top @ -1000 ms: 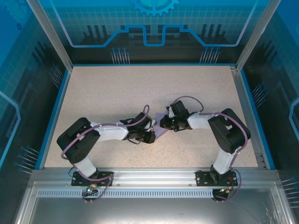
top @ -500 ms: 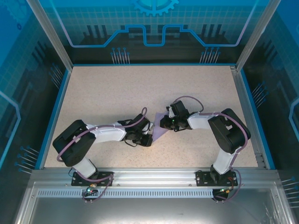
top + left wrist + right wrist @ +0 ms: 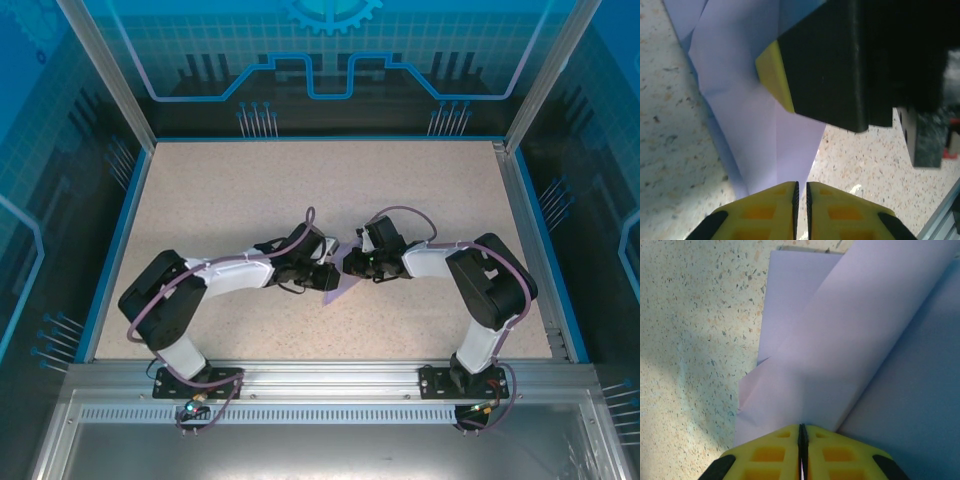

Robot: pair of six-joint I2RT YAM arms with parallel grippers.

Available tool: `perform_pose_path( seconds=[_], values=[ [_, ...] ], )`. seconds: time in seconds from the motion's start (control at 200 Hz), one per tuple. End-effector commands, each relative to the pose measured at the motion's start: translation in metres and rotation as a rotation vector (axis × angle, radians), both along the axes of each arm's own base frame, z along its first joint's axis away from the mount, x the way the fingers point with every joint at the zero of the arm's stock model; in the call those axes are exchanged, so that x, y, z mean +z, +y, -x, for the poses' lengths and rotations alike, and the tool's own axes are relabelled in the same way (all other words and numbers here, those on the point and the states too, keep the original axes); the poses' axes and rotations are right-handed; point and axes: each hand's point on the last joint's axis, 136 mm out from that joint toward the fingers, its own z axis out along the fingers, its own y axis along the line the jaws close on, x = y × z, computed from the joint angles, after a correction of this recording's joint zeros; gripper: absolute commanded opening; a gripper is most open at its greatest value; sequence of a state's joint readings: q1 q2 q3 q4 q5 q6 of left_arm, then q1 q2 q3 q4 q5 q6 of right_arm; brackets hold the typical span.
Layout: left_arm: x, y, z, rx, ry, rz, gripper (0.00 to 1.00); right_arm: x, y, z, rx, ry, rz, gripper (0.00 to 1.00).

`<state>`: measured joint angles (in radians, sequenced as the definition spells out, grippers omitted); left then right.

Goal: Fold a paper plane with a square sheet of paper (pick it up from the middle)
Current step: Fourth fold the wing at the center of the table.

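Mid-frame on the table (image 3: 230,190), the folded purple paper (image 3: 344,289) is pinched by the right gripper (image 3: 802,432). The left gripper (image 3: 801,190) has its fingers nearly touching, grip unclear.

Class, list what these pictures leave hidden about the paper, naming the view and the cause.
Top external: lavender paper mostly under left gripper and right gripper; folds too small.
Left wrist: whether the near-closed jaws pinch it.
Right wrist: its right side, cut off by the frame.
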<state>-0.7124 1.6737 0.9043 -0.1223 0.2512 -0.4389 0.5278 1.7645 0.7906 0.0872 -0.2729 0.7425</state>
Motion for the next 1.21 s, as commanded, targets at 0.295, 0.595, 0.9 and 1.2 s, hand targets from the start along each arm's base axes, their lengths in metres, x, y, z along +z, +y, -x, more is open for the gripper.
perform_pose_path(
  seconds=[0.295,0.595,0.9,1.2],
  values=[
    [-0.014,0.008,-0.011,0.012,-0.01,-0.093,0.3,-0.035,-0.029,0.032,-0.019,0.14,0.115,0.11],
    [-0.028,0.007,-0.008,0.004,0.035,-0.115,0.33,-0.036,-0.028,0.032,-0.017,0.141,0.11,0.11],
    [-0.033,0.01,-0.01,-0.004,0.042,-0.151,0.31,-0.037,-0.029,0.033,-0.017,0.143,0.114,0.11],
    [-0.024,0.021,-0.01,0.005,0.007,-0.197,0.34,-0.039,-0.03,0.033,-0.021,0.145,0.113,0.11]
  ],
)
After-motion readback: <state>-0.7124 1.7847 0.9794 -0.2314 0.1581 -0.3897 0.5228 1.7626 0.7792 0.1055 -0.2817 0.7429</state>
